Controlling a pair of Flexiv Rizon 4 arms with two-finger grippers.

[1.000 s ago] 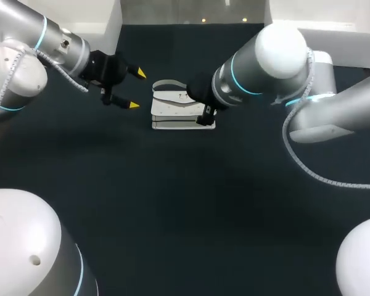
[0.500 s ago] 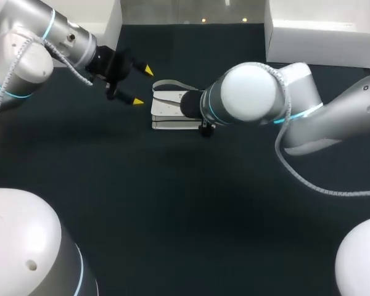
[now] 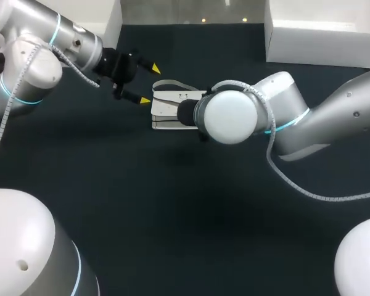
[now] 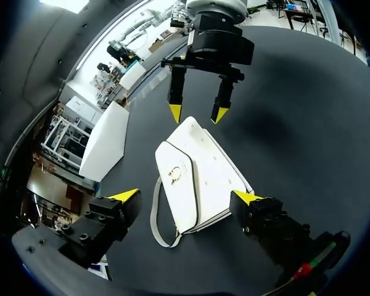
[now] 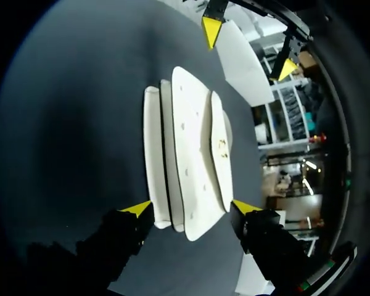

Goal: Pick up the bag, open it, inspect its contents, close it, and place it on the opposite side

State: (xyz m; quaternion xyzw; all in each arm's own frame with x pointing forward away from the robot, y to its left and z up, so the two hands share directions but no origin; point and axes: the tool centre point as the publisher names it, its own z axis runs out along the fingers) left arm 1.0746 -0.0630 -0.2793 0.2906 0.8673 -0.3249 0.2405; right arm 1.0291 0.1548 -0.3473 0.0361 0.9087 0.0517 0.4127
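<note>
Dark matte table (image 3: 172,203). White bag (image 3: 166,110) lies flat at far middle: smooth, rounded flap, thin strap (image 4: 152,219). Left gripper (image 3: 150,84) spread wide beside strap end. Right gripper (image 5: 191,208) wide over opposite end, unclamped.

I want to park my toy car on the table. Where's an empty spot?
The wide dark stretch of table between the bag and the near edge is bare. Around the bag it's crowded: the left gripper and right gripper sit open at its two ends.

Left end effector (image 3: 150,84) closer to bag (image 3: 166,110); right arm (image 3: 234,117) swung across it.
</note>
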